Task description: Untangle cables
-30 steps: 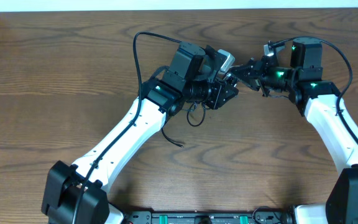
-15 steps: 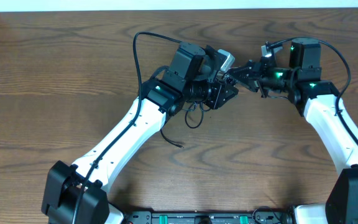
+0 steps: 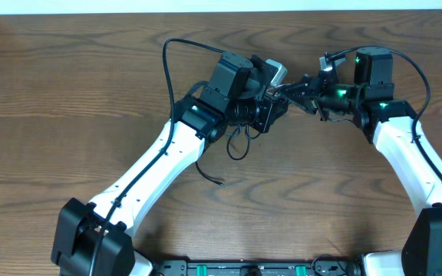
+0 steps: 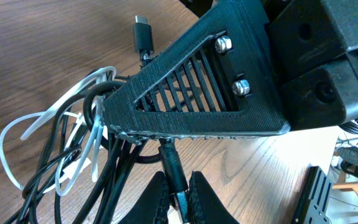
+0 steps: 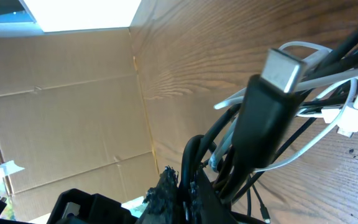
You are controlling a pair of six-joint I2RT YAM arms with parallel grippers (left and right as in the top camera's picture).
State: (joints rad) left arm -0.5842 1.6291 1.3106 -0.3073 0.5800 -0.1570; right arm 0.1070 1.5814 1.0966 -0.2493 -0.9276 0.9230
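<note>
The cables are a knot of thin black and white cords [image 4: 73,143] bunched between my two grippers near the back middle of the table. My left gripper [image 4: 178,198] is shut on a black cable's plug [image 4: 169,158]. A finger of the right gripper [image 4: 191,93] lies across the tangle just beyond it. My right gripper [image 5: 185,186] is shut on a black cord, with a large black plug [image 5: 272,99] and a white cable [image 5: 328,118] in front of it. From overhead, a black loop [image 3: 239,144] hangs below the left gripper [image 3: 271,109], and the right gripper [image 3: 288,90] meets it.
A loose black cord end [image 3: 211,175] trails onto the wooden table [image 3: 67,92]. A thick arm wire [image 3: 171,57] arcs behind the left arm. A cardboard wall [image 5: 67,106] stands past the table's left edge.
The left gripper's jaws have closed onto the black plug. Both grippers and the tangle have shifted slightly to the left.
</note>
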